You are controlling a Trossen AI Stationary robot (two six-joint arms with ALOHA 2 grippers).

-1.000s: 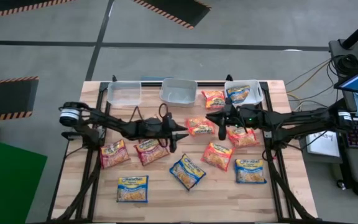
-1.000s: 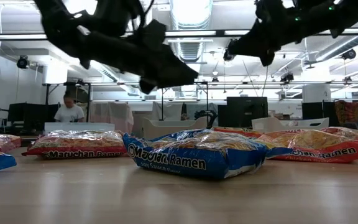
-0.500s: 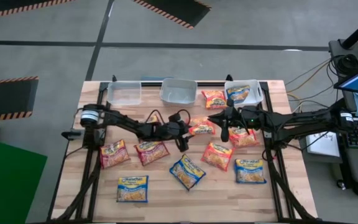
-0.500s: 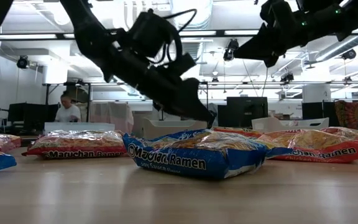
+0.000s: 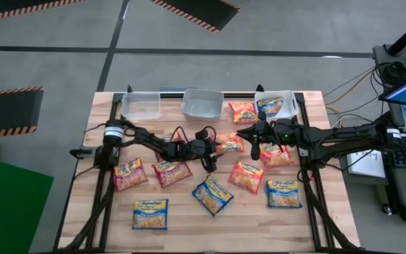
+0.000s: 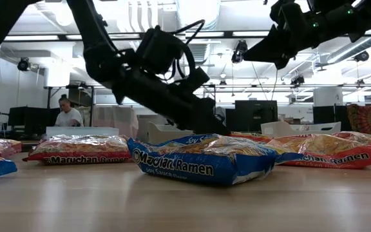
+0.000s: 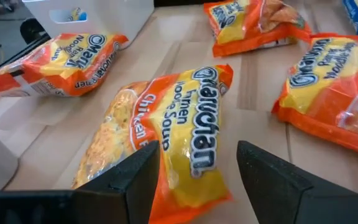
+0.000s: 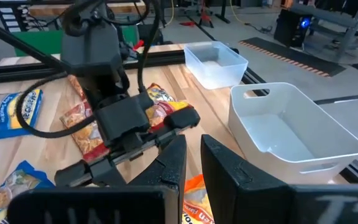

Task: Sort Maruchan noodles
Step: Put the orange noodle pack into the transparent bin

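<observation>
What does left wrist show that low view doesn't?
Left wrist only: the open left gripper straddling the end of an orange packet, with a white bin beyond it. Low view only: a blue packet in front, the right gripper raised, a person behind. Both: the left gripper down at the packets.

A pale wooden worktop (image 5: 189, 226) carries three bins along its far edge, two clear bins (image 5: 140, 106) and a white bin (image 5: 276, 104) with a blue packet inside, while orange packets (image 5: 247, 176), maroon packets (image 5: 130, 173) and blue packets (image 5: 212, 194) lie scattered flat across its planks.
</observation>
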